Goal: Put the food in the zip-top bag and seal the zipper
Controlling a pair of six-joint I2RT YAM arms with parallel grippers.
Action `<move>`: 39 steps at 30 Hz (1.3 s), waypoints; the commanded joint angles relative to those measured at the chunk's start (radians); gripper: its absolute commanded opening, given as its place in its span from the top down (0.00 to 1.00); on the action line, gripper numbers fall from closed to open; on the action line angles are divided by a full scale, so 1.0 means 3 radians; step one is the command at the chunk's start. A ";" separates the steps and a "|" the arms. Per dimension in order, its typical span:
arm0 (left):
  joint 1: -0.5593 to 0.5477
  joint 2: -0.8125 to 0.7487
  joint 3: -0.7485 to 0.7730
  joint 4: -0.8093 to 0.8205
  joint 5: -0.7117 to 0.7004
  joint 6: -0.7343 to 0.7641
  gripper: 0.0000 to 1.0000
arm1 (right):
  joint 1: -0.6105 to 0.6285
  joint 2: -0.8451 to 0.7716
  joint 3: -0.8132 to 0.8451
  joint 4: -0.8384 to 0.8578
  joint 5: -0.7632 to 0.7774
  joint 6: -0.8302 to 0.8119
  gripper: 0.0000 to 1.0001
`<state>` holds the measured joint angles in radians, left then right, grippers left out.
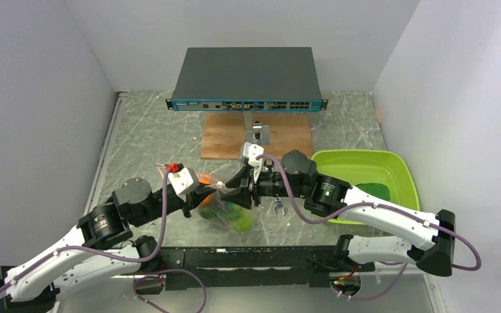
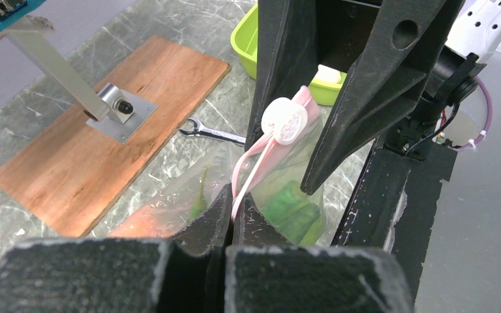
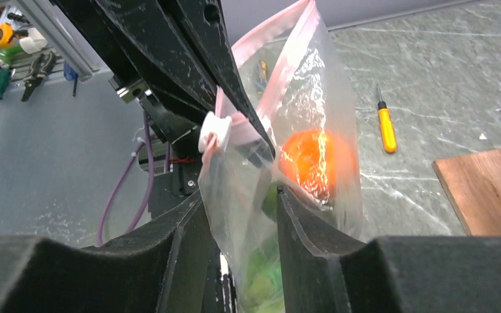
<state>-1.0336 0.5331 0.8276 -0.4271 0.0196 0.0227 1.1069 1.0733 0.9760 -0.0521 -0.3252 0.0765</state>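
- One surface (image 1: 143,130) carries everything; the bag (image 1: 227,210) is at its near middle, within reach of both sides.
- You have the bag held up by its mouth edge, so the food (image 3: 313,160), orange and green pieces, sags to the bottom, clear of the seal.
- Your right pincer (image 3: 239,194) is partly open, straddling the bag just under the slider (image 2: 285,120), gripping nothing.
- Your left pincer (image 2: 230,212) is clamped on the zipper (image 2: 261,163), anchoring that end so the strip is taut for the slider's run.
- How much is sealed, you cannot tell.
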 commanded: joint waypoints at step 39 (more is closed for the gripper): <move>0.0009 0.0658 0.0972 -0.0426 0.1324 0.0057 0.44 | 0.0000 -0.0038 0.0220 -0.0136 -0.0557 -0.0163 1.00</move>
<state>-1.0332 0.7536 1.1252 -0.5446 0.3901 0.0151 1.1065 1.0924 1.0016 -0.1131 -0.4717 0.0505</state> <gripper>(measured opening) 0.515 0.007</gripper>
